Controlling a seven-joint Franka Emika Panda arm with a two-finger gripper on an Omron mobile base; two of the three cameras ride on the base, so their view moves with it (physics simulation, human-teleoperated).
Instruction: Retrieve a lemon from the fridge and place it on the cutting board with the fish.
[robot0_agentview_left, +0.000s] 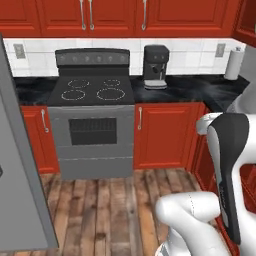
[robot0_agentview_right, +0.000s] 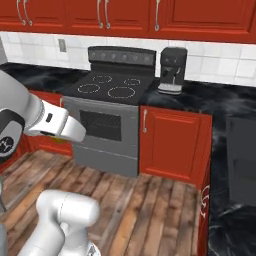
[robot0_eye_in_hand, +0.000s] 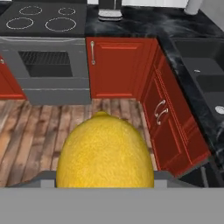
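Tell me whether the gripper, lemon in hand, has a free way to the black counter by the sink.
Probably yes. The lemon sits right at the gripper in the hand view, over open wood floor, and nothing stands between it and the black counter beside the sink.

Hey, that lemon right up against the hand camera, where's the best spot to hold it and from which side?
Hold the lemon across its wide rounded middle, one finger on each flank, coming in from the blunt end facing the camera. It narrows to a small nub at the far tip, so fingers placed there would likely slip off. It already sits in the claw, seemingly gripped that way.
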